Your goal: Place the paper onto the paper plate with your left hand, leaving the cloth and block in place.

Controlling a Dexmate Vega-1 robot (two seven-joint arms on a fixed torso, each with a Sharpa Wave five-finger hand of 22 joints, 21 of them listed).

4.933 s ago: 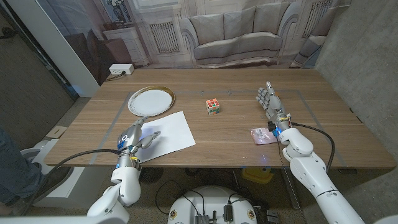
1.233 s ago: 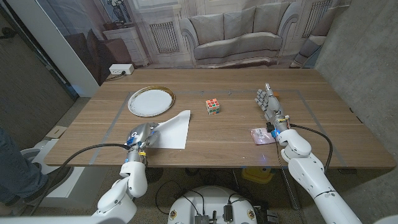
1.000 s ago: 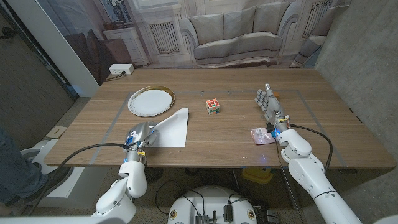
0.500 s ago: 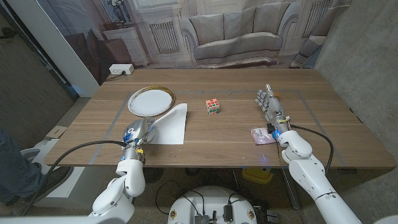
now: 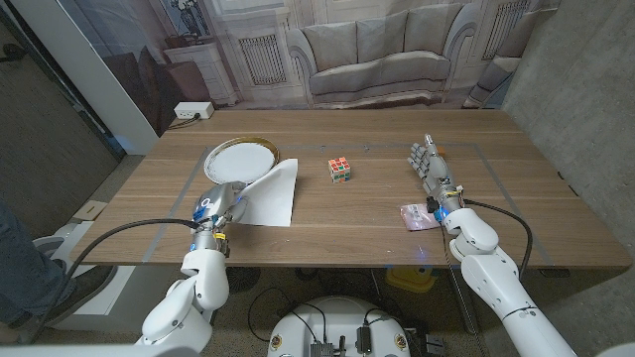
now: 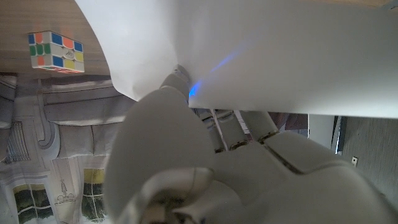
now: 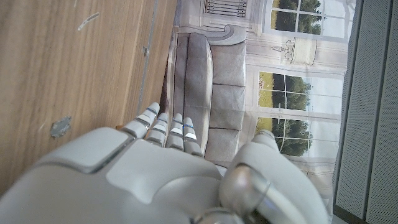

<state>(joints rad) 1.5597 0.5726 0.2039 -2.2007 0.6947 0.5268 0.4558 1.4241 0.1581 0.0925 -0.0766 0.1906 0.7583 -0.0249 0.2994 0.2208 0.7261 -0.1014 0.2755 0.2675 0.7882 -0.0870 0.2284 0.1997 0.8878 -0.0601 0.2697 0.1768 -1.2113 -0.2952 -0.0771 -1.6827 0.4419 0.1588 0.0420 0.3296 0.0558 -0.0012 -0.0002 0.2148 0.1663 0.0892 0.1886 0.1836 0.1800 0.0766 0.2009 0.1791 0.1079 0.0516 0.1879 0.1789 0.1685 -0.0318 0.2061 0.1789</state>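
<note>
My left hand (image 5: 217,208) pinches a corner of the white paper (image 5: 268,190), which hangs lifted and curled just in front of the paper plate (image 5: 238,159). The plate, white with a gold rim, sits at the table's far left. In the left wrist view the paper (image 6: 261,50) drapes over my left hand (image 6: 205,162). The colourful block (image 5: 340,170) stands at mid table and also shows as the block (image 6: 55,51) in the left wrist view. A small pinkish cloth (image 5: 416,216) lies next to my right hand (image 5: 429,164), which stands on edge with fingers straight, holding nothing.
The wooden table (image 5: 357,228) has bare room between the paper and the cloth. A wall backdrop of a sofa stands behind the far edge. A white box (image 5: 192,110) lies on the table's far left corner.
My left hand has lifted the paper off the table and carried it away from me toward the plate. The right hand, cloth and block have not moved.
</note>
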